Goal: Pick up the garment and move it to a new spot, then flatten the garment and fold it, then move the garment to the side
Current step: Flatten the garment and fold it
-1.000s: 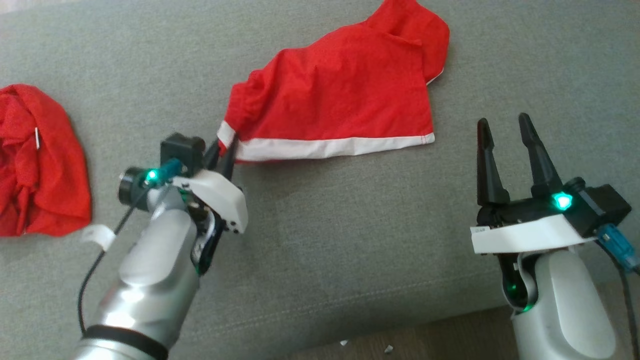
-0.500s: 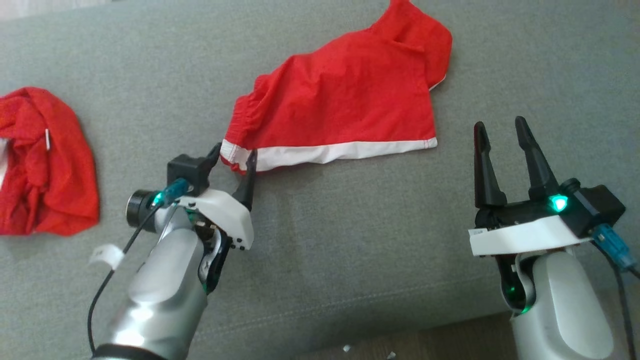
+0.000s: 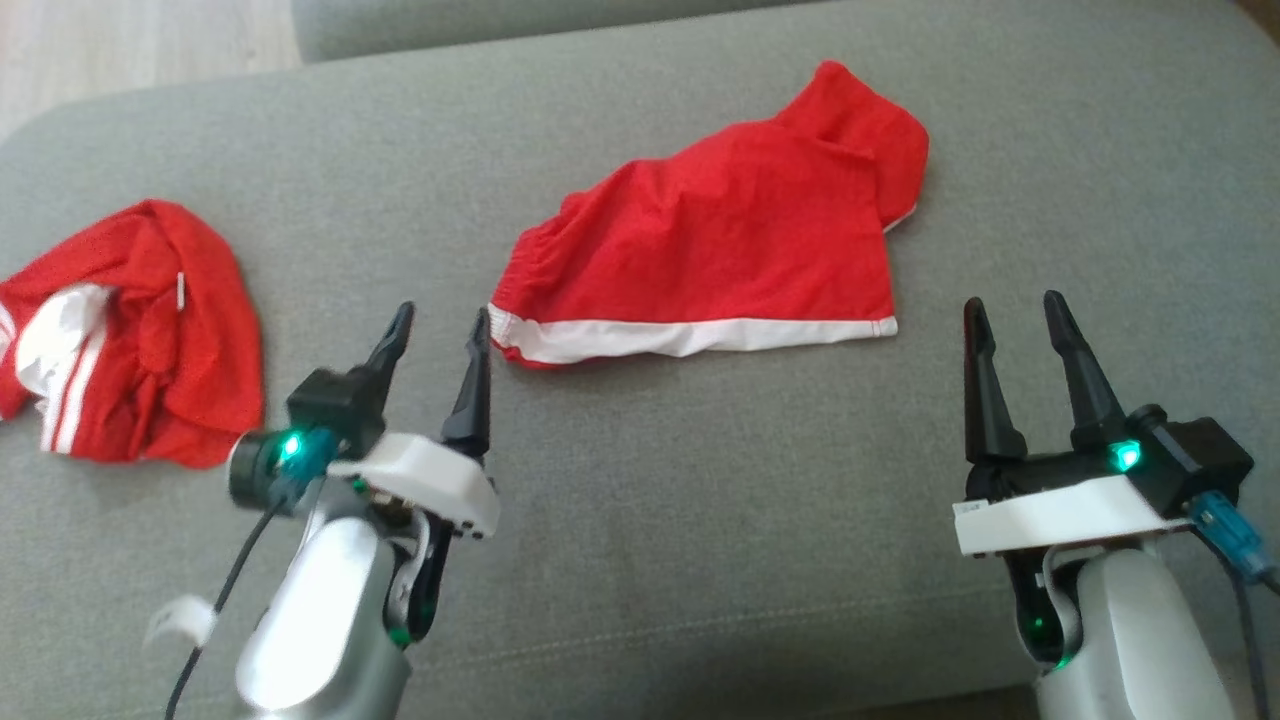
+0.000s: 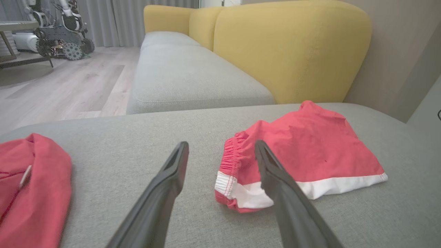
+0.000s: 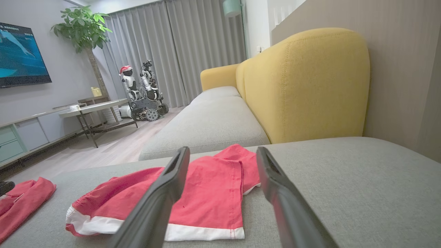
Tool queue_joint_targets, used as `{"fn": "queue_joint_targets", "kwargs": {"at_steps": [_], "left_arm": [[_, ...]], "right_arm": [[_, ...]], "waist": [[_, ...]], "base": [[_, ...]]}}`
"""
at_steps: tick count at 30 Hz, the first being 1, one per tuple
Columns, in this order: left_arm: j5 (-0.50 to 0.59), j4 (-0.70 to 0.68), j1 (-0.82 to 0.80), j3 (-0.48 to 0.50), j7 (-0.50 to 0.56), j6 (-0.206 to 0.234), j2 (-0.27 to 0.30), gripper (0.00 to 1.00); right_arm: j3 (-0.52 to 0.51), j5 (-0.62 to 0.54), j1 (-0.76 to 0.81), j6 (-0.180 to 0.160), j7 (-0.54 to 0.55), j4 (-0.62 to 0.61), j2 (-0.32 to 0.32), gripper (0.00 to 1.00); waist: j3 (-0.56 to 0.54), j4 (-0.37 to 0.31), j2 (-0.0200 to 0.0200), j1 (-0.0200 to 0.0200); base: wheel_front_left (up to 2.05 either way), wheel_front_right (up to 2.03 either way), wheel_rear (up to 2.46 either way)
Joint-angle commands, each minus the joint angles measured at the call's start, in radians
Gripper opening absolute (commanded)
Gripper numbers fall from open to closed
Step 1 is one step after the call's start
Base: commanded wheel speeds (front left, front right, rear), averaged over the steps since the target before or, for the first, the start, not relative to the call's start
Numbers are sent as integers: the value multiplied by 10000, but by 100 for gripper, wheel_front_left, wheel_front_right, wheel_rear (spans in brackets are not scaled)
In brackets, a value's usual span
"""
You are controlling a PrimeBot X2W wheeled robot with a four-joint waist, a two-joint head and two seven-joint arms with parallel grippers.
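The garment (image 3: 720,250) is a pair of red shorts with a white band along its near hem, lying folded on the grey sofa cushion (image 3: 700,520); it also shows in the left wrist view (image 4: 306,151) and the right wrist view (image 5: 203,193). My left gripper (image 3: 440,335) is open just left of the shorts' near-left corner, with nothing between its fingers; in its own view the gripper (image 4: 220,151) frames the elastic waistband. My right gripper (image 3: 1015,310) stands open and empty to the right of the shorts, apart from them.
A second crumpled red garment (image 3: 140,330) with white stripes lies at the cushion's left end. A yellow sofa back (image 5: 303,82) rises behind, another grey seat (image 4: 186,79) extends beyond, and wooden floor (image 4: 62,86) lies off the left edge. Another robot (image 5: 141,93) stands far across the room.
My left gripper opened and let go of the shorts' near-left corner, then drew back toward me. The corner now rests on the cushion. The camera has tilted, shifting the whole picture downward.
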Motion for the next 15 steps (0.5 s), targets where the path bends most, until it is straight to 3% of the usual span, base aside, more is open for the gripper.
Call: {"fn": "queue_joint_targets", "kwargs": {"at_steps": [1,8,15], "left_arm": [[118,-593,-128,504,-53,90,105,100],[121,-1791,1179,1200,-53,166,-73,100],[215,-2126,1802,1374,-53,108,-193,100]], "right_arm": [[185,-138,-99,65,-70,-320,11,100],[31,-163,308,65,-70,-352,11,100],[13,-143,408,65,-70,-357,11,100]], "waist": [[-141,100,0,0],[-450,278,0,0],[-430,297,0,0]], "base": [[0,0,0],[0,0,0],[0,0,0]]}}
